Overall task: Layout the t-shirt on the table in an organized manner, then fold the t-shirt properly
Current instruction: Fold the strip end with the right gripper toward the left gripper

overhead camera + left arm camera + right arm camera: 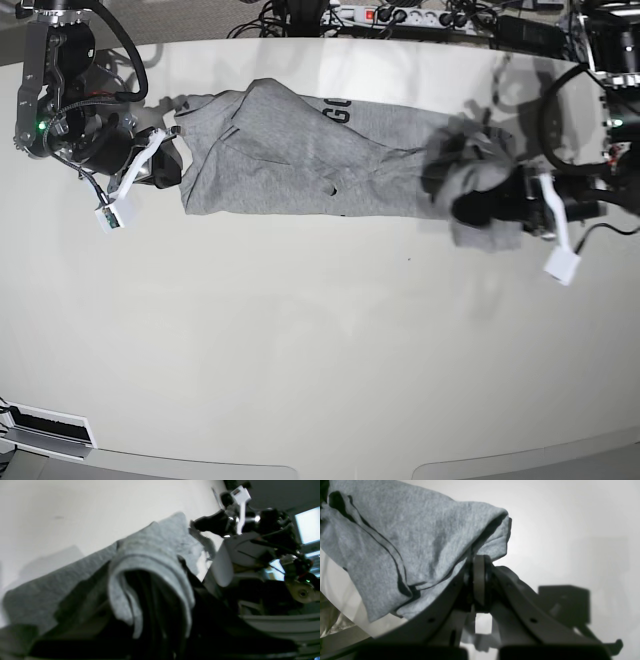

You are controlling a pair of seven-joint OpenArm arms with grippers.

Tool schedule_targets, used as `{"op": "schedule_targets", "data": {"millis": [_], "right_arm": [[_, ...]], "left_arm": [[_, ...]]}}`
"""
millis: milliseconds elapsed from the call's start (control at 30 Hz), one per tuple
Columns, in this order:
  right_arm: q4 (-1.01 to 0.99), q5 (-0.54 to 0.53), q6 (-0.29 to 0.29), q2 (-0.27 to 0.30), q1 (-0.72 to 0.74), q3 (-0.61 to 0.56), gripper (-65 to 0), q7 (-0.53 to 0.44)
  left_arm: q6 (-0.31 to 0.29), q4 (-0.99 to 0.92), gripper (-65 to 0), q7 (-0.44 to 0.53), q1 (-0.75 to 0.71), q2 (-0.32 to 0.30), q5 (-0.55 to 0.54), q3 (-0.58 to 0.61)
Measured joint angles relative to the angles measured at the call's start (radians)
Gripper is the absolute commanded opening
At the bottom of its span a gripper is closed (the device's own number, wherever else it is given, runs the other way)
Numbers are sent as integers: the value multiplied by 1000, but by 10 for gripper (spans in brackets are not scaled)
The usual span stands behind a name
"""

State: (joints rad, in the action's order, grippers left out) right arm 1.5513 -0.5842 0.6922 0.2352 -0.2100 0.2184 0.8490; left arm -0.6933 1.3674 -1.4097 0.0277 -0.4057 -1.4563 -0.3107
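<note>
Glossy off-white table (300,350) is spanned at its far side by the grey t-shirt (300,160), pinched at one end by the left gripper (500,205), presumably for stretching it flat

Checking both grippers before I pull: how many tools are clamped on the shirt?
1. The right tool is shut and empty above the t-shirt's end on the base view's left; the left tool holds the bunched opposite end, its tips hidden by cloth.
</note>
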Motion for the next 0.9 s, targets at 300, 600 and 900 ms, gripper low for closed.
{"op": "schedule_targets", "data": {"millis": [300, 600, 900], "right_arm": [[0, 0, 0, 0, 0, 0, -650, 0], [24, -4, 0, -2, 19, 14, -650, 9], [203, -128, -23, -2, 48, 291, -461, 123]], "left_arm": [[0, 0, -458, 15, 0, 26, 3, 43], [0, 0, -366, 13, 3, 29, 4, 37], [0, 0, -650, 13, 17, 23, 44, -127]]}}
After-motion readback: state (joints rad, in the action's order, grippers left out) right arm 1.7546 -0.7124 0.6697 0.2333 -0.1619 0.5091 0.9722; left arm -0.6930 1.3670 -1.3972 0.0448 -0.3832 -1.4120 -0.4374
